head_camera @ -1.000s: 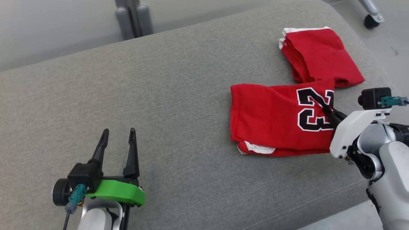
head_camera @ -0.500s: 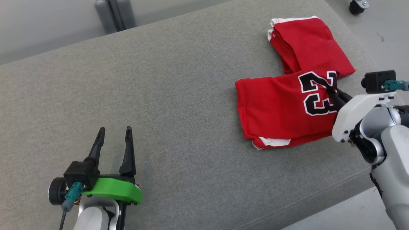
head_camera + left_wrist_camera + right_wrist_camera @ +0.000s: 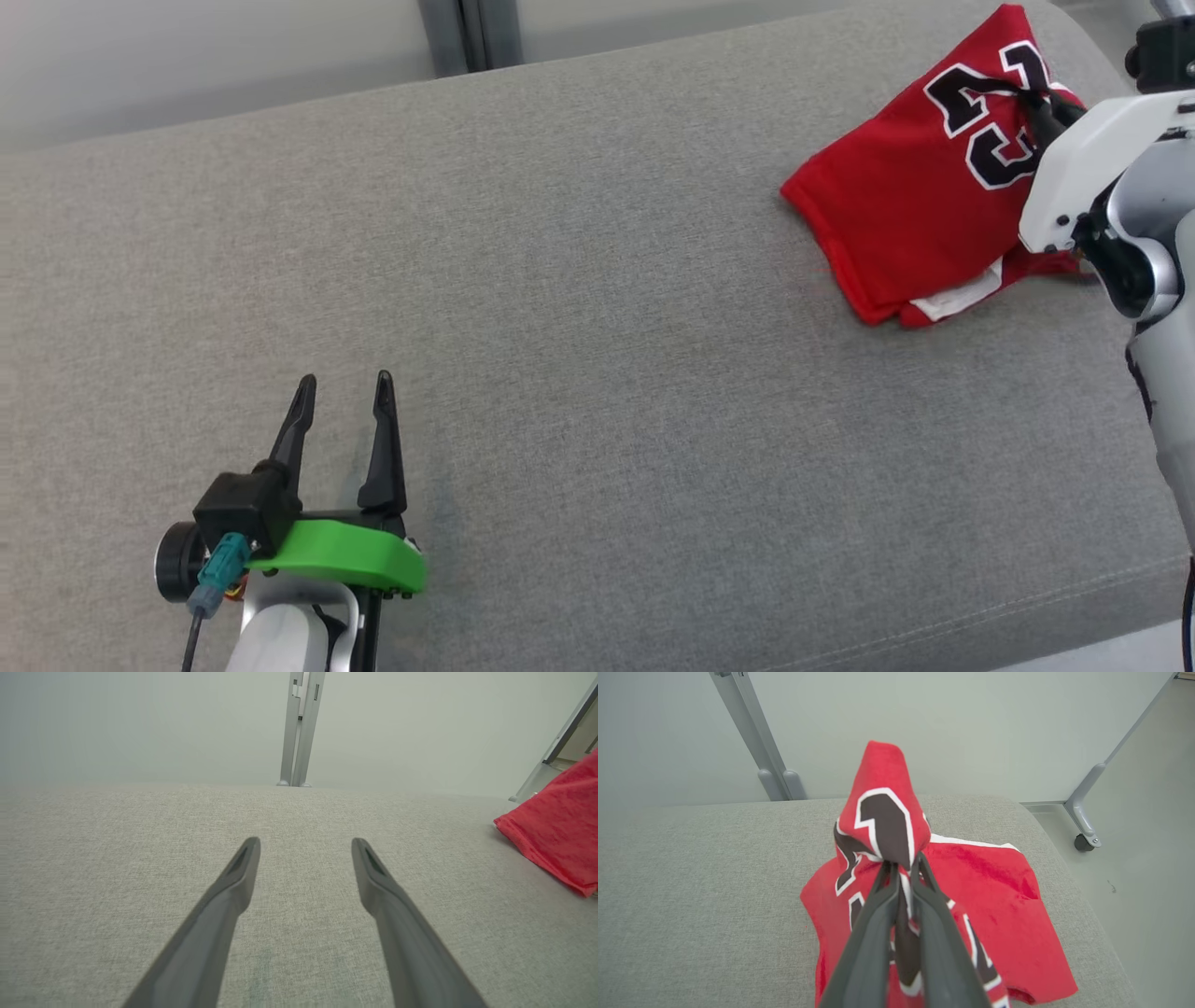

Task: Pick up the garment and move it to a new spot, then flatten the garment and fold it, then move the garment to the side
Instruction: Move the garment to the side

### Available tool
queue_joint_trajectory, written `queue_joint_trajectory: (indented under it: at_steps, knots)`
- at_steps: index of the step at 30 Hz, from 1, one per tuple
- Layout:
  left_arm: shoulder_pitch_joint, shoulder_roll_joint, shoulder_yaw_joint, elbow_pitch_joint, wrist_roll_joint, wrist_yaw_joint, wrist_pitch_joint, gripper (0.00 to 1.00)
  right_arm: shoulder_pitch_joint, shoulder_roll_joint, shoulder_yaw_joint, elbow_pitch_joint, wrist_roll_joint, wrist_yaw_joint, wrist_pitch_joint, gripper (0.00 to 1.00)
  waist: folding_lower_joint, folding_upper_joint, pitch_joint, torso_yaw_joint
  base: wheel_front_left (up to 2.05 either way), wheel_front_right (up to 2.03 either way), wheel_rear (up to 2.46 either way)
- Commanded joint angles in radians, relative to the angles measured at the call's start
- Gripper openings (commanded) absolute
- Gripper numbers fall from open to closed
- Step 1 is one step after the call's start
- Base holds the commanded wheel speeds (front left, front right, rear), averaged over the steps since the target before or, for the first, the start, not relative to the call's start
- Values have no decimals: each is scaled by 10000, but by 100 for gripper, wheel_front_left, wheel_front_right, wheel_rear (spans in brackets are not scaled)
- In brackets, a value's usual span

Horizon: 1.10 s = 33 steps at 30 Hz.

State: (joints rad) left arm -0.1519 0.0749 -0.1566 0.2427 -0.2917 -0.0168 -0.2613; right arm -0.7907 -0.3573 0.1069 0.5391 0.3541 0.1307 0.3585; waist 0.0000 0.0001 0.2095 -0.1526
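I have my left gripper parked near me on the left, its two dark fingers pointing away from me and spread, with a clear gap between the tips. Its green wrist collar sits level, and the black camera is mounted on its left side. My right arm reaches up along the right edge to the far right, with the white wrist bracket angled toward the far left. My right gripper has its fingers pinched almost together on a raised fold of the garment.
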Motion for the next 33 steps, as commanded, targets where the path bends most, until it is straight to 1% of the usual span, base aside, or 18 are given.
queue_joint_trajectory:
  at_steps: [1, 4, 10, 15, 22, 25, 29, 33]
  knots:
    - [-111, -25, 11, 7, -37, -4, -42, 100, -274, -63, -141, 195, -223, 0, 62, 0, 0, -1, 32, 308, 0, 0, 0]
    - [-105, -68, 33, -38, -50, -2, -37, 100, -622, -117, -267, 507, -526, 0, 280, 0, 0, -1, 16, 466, 0, 0, 0]
    - [19, -119, 118, -140, -11, 11, -39, 100, -1100, -618, -497, 759, -1003, -1, 979, 0, 0, -1, 7, 646, 0, 0, 0]
    - [81, -136, 184, -208, 49, -49, -40, 100, -1267, -1088, -567, 508, -1041, 0, 1661, 0, 0, -1, 39, 686, 0, 0, 0]
    - [44, -147, 244, -286, 198, -86, -39, 100, -1085, -1666, -794, 83, -955, -1, 2375, 0, 0, -1, 152, 668, 0, 0, 0]
    - [-88, -104, 197, -313, 288, -134, -39, 100, -949, -1903, -1228, 224, -1214, -1, 2466, 0, 0, -1, 319, 743, 0, 0, 0]
    - [-319, -29, 96, -317, 357, -190, -39, 100, -836, -1985, -2228, 674, -1752, 0, 2207, 0, 0, -1, 634, 959, 0, 0, 0]
    - [-415, 93, 53, -375, 449, -159, 16, 100, -662, -2146, -3144, 1198, -2573, -1, 1805, 0, 0, -1, 947, 1254, 0, 0, 0]
